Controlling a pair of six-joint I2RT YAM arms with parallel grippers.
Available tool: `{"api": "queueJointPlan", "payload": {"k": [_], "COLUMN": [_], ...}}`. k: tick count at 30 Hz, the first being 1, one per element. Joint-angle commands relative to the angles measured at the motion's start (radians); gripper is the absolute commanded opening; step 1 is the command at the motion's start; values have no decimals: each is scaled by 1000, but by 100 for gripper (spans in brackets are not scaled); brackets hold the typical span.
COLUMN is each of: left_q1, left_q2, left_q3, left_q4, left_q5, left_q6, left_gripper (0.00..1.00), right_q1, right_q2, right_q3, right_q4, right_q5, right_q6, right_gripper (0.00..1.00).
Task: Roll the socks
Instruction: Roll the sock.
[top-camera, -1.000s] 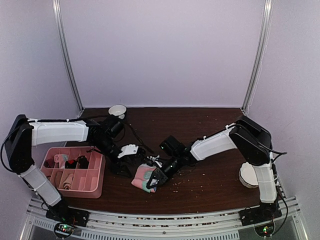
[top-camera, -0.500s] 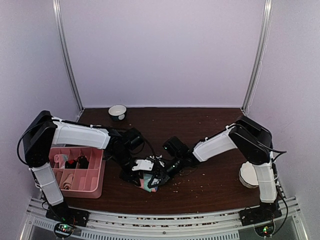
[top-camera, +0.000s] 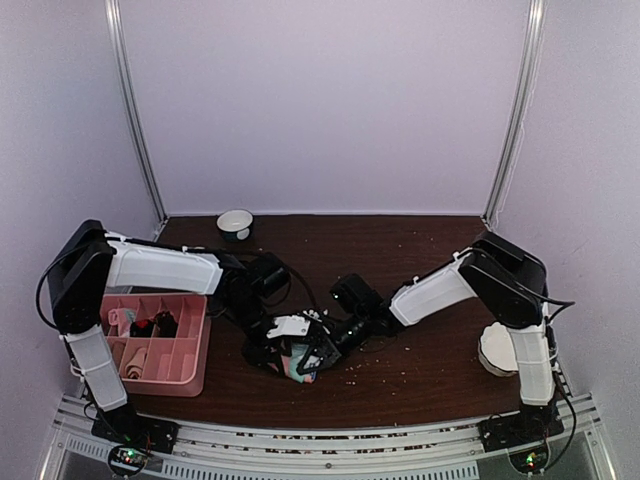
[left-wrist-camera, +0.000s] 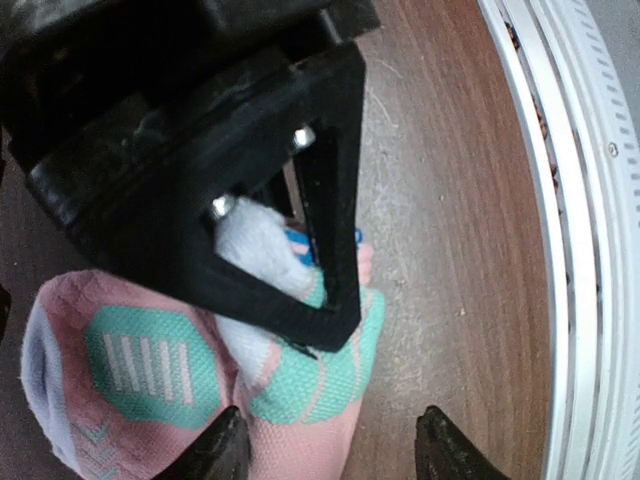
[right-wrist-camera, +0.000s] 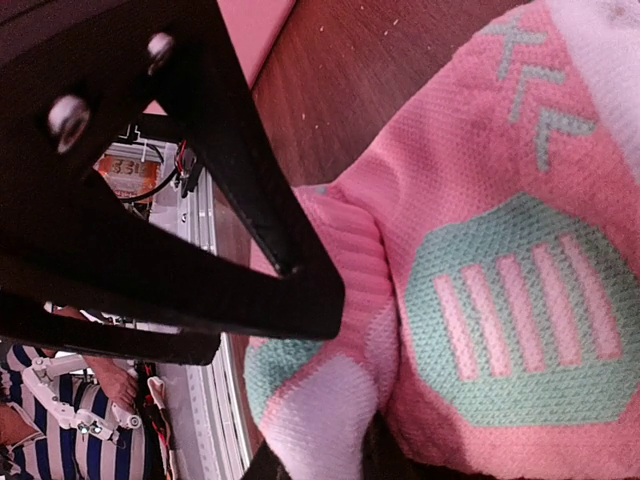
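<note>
The pink socks (top-camera: 300, 364) with mint-green patches lie bunched on the brown table, near its front middle. In the left wrist view the pink socks (left-wrist-camera: 130, 370) fill the lower left. My left gripper (top-camera: 272, 350) (left-wrist-camera: 330, 452) is open. One of its fingertips (left-wrist-camera: 226, 446) touches the pink fabric and the other stands over bare table. My right gripper (top-camera: 322, 352) (right-wrist-camera: 325, 462) is shut on a white-and-pink fold of the pink socks (right-wrist-camera: 510, 310). Its black triangular finger (left-wrist-camera: 300, 190) presses into the bundle from above. I cannot make out the argyle pair.
A pink divided tray (top-camera: 193, 352) with some rolled items stands at the front left. A white bowl (top-camera: 235, 222) sits at the back left. A white round object (top-camera: 495, 348) lies at the right edge. The table's front rail (left-wrist-camera: 570, 250) is close by.
My left arm has swung in from the left and come down beside the sock bundle. My right gripper has kept hold of the bundle and barely moved.
</note>
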Motion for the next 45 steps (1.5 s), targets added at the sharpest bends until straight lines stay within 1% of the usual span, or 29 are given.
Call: {"api": "queueJointPlan", "payload": {"k": [1, 7, 11, 12, 13, 14, 16, 18, 19, 20, 21, 22, 30, 34, 36, 37, 39, 40, 41, 42, 43, 44, 45], "left_q1": [4, 28, 49, 53, 56, 59, 64, 65, 66, 67, 67, 67, 88, 95, 99, 102, 113, 119, 127, 133, 142, 148, 154], "left_q2": [41, 97, 131, 142, 155, 169, 204, 234, 247, 263, 277, 290, 361, 362, 356, 352, 347, 347, 349, 353, 356, 359, 361], "left_q3": [27, 42, 77, 87, 100, 112, 144, 170, 181, 191, 204, 215, 285, 286, 280, 277, 272, 273, 278, 283, 287, 290, 292], "left_q4": [-10, 32, 26, 19, 9, -5, -39, -65, -77, -88, -102, -116, -187, -192, -196, -196, -203, -205, -211, -220, -227, -232, -236], "left_q5": [100, 31, -11, -16, -20, -22, -18, -15, -13, -12, -11, -9, 37, 61, 78, 93, 132, 143, 156, 170, 181, 187, 199], "left_q6": [-50, -124, -164, -171, -178, -183, -184, -183, -181, -179, -178, -176, -164, -162, -153, -152, -142, -141, -137, -130, -129, -128, -128], "left_gripper": [54, 28, 17, 15, 14, 12, 8, 7, 6, 6, 6, 5, 3, 0, 0, 0, 0, 0, 0, 0, 0, 0, 0], "right_q1": [-26, -14, -4, -4, -4, -4, -3, -5, -4, -4, -3, -5, -6, -7, -7, -8, -20, -34, -58, -67, -51, -1, 54], "right_q2": [92, 75, 57, 47, 39, 30, 9, -22, -42, -62, -85, -111, -299, -424, -523, -583, -662, -670, -671, -674, -686, -702, -710], "right_q3": [-103, -126, -151, -164, -180, -194, -220, -253, -270, -295, -313, -327, -470, -596, -705, -772, -918, -949, -917, -859, -789, -730, -703], "right_q4": [-135, -43, 5, 32, 50, 64, 88, 114, 133, 150, 161, 166, 170, 261, 394, 507, 810, 876, 863, 797, 636, 467, 379], "right_q5": [335, 336, 353, 358, 367, 375, 398, 431, 444, 470, 489, 509, 716, 849, 917, 923, 955, 981, 925, 840, 823, 907, 1005], "right_q6": [66, 130, 156, 167, 176, 181, 184, 182, 179, 175, 169, 163, 92, 75, 82, 82, 141, 170, 143, 8, -131, -264, -374], "right_gripper": [0, 0, 0, 2, 8, 16, 23, 26, 34, 81, 98, 100, 100, 100, 100, 100, 100, 100, 100, 100, 100, 100, 100]}}
